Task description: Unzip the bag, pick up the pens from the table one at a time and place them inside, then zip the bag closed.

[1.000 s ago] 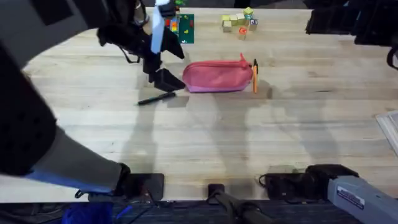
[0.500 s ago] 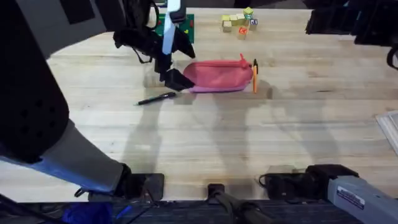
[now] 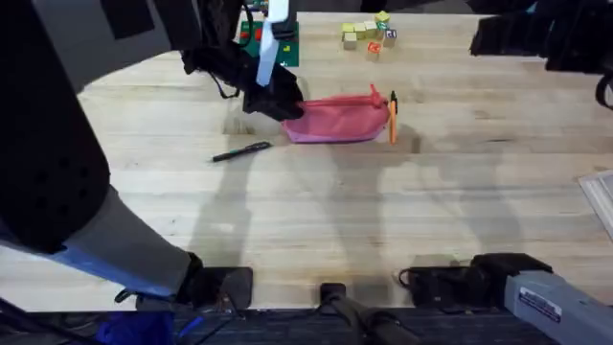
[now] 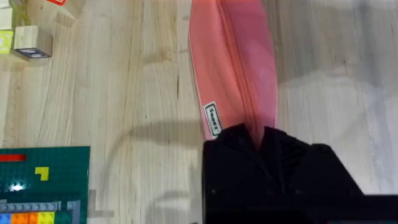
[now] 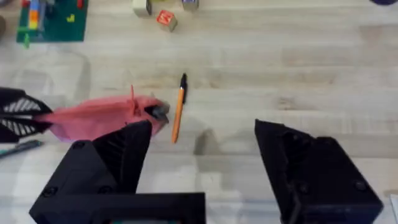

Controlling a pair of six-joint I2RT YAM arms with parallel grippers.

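Waiting at the far right: right gripper (image 5: 202,127), fingers spread wide and empty, raised far from its base, well apart from bag and pens; probably kept free for the zipper.
Lying loose: black pen (image 3: 241,151), flat on table (image 3: 383,211), just in front of the bag's left end, near the left gripper but untouched; not yet packed.
Bag (image 3: 340,117): flat on the table, stretched left to right, zipper seam upward, apparently zipped along the visible length.
Left gripper (image 3: 278,101): down on the bag's left end, fingers narrow with pink fabric running between them in the wrist view; judged an anchoring pinch, so that the bag does not slide when the zipper is drawn.
Bag relative to that gripper: left end inside the grip, the rest running away from it to the right.
Pull tab (image 3: 373,91): sticking up at the bag's right end, the end opposite the pinch; nothing touching it.
Orange pen (image 3: 392,117): crosswise against the bag's right end, black end pointing away from the bases; to be moved only after opening.
Step in hand: unzipping, only begun.
Farthest: green baseplate (image 3: 285,43) and small blocks (image 3: 367,34), beyond the bag, no part in the job.
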